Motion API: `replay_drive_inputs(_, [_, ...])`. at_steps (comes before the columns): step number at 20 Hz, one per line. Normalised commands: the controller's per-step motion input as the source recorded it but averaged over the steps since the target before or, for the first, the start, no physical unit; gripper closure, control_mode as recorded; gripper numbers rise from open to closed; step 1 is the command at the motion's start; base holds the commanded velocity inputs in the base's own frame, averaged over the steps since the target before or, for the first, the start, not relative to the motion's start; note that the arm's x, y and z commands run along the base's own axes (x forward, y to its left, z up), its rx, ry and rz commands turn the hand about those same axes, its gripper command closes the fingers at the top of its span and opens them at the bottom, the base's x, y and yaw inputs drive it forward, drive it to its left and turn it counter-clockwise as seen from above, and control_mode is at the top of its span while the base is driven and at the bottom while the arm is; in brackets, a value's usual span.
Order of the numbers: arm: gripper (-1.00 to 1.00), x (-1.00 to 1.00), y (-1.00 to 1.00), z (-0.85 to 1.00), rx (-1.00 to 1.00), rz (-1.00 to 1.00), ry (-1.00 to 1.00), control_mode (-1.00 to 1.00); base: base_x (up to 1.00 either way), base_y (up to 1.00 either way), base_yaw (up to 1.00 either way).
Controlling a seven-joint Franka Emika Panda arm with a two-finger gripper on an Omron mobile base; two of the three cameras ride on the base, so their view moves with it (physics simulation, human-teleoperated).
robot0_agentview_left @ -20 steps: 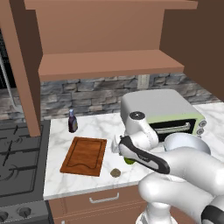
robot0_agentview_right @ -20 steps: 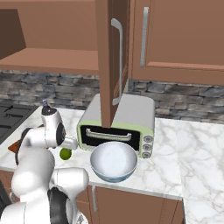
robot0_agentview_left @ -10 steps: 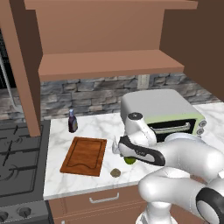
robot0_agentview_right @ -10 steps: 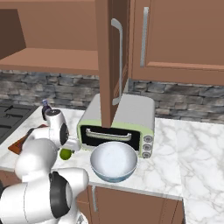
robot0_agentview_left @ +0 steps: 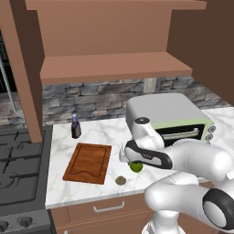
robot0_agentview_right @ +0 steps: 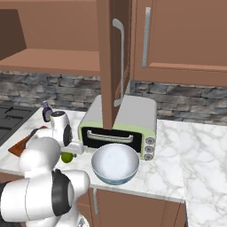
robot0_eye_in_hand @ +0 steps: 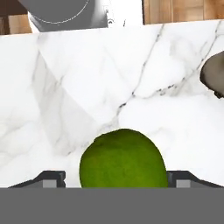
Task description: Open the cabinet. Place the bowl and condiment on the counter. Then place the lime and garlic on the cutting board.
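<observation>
The robot's tool (robot0_eye_in_hand: 116, 177) is straddling the lime (robot0_eye_in_hand: 124, 159) on the marble counter (robot0_agentview_left: 91, 137), its two dark tips standing wide on either side of the fruit with a sliver of gap visible at the left flank only, so nothing appears gripped yet. The lime is lying just right of the cutting board (robot0_agentview_left: 88, 162), with the garlic (robot0_agentview_left: 120, 180) a little nearer the counter's front edge and the condiment (robot0_agentview_left: 76, 127) standing behind the board by the stone backsplash. The bowl (robot0_agentview_right: 115, 163) is sitting in front of the toaster oven (robot0_agentview_right: 119, 126), and the cabinet (robot0_agentview_right: 111, 57) is hanging open above.

The step in hand seems to be the pickup of the lime. Doing it well probably means closing on the widest part of the ball, squarely centred between the tips, since a smooth round fruit is apt to squirt out if pinched high or off-centre. A straight lift before swinging towards the board should also keep the load clear of the garlic nearby and of the board's grooved rim.
</observation>
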Motion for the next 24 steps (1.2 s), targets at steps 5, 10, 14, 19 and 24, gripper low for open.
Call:
replay_drive_inputs(5, [1.00, -0.74, 0.08, -0.14, 0.00, 0.00, -0.04, -1.00, 0.00, 0.00, 0.00])
replay_drive_inputs(10, [1.00, -0.41, 0.04, 0.04, 0.00, 0.00, -0.08, -1.00, 0.00, 0.00, 0.00])
replay_drive_inputs(14, [1.00, -0.06, 0.07, 0.85, 0.00, 0.00, -0.22, -1.00, 0.00, 0.00, 0.00])
replay_drive_inputs(19, [1.00, 0.35, 0.63, 0.61, 0.00, 0.04, -0.14, -1.00, 0.00, 0.00, 0.00])
replay_drive_inputs(24, [1.00, 0.59, 0.71, 0.36, 0.01, 0.09, -0.01, -1.00, 0.00, 0.00, 0.00])
